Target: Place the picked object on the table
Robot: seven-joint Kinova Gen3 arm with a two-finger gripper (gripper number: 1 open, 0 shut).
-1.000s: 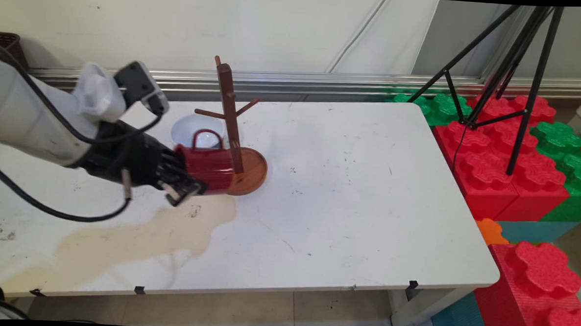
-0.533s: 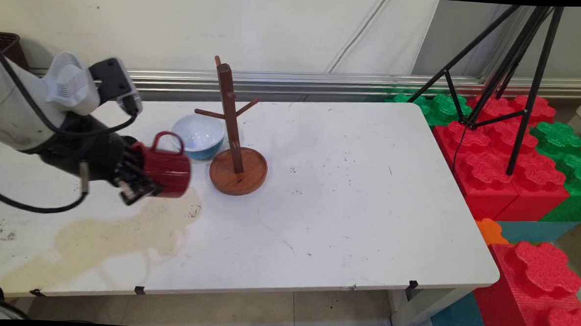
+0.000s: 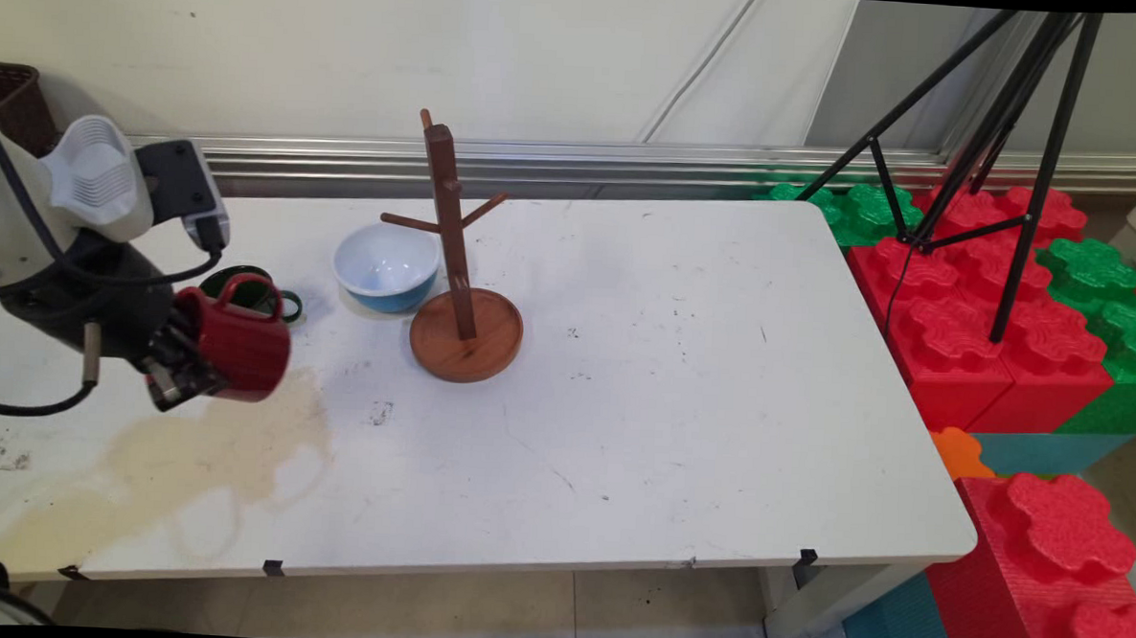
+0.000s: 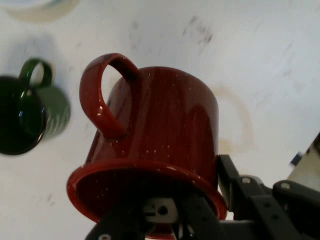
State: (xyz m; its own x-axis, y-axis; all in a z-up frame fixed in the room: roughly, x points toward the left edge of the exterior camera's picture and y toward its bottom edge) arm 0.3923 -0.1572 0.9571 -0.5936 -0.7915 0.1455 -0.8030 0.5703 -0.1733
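While gripping the rim of a red mug [image 3: 241, 348] held sideways above the white table [image 3: 680, 381], the gripper [image 3: 177, 379] is hovering near a green mug [image 4: 27, 115]; a blue bowl [image 3: 386, 268] and wooden mug tree [image 3: 455, 266] are standing farther right.

Main view high across table [image 3: 680, 381], hand view close, sharing red mug [image 3: 241, 348]

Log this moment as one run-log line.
claw: shut on red mug, on its side, held above white table | beside it: green mug | further right: blue bowl, wooden mug tree
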